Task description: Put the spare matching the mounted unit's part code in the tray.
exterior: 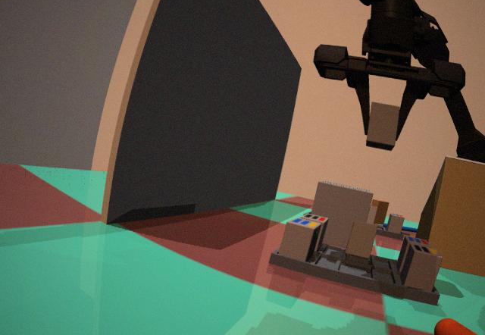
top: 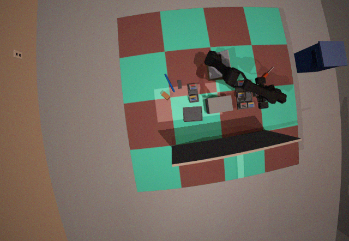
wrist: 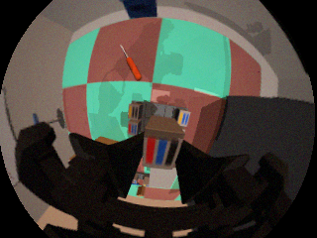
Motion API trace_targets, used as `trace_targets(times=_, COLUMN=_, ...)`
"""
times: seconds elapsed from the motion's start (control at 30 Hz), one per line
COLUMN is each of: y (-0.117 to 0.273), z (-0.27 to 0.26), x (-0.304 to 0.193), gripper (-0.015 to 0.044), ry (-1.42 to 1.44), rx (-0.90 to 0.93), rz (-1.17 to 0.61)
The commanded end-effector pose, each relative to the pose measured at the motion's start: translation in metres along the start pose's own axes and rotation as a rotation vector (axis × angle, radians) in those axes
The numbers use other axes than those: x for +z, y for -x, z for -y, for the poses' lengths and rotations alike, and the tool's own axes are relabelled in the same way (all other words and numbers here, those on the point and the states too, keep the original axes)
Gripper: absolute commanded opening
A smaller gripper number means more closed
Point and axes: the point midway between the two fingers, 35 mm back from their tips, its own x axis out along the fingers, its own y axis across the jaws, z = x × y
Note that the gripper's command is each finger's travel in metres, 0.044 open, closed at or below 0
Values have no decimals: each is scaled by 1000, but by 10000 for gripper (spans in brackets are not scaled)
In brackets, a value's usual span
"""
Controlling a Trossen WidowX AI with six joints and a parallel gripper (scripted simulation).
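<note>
Holds the striped spare pinched in the claw, upper right of the exterior frame, high above the rack, but risks clipping the pale upright box if swung too low toward the presumed tray, lower centre from above.

Top view, centre of worktop as clock hub: upright panel at six o'clock; spares rack at three; screwdriver beyond it, at two; pen at ten.
</note>
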Motion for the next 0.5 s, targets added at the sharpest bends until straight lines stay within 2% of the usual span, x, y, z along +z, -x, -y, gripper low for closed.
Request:
trace_targets(times=0.0, y=10, z=24, x=-26, gripper=0, ry=-36, rx=2, rz=35)
trace_targets(times=0.47, y=22, z=88, x=-134, gripper=0, ry=-24, rx=-14, rz=71)
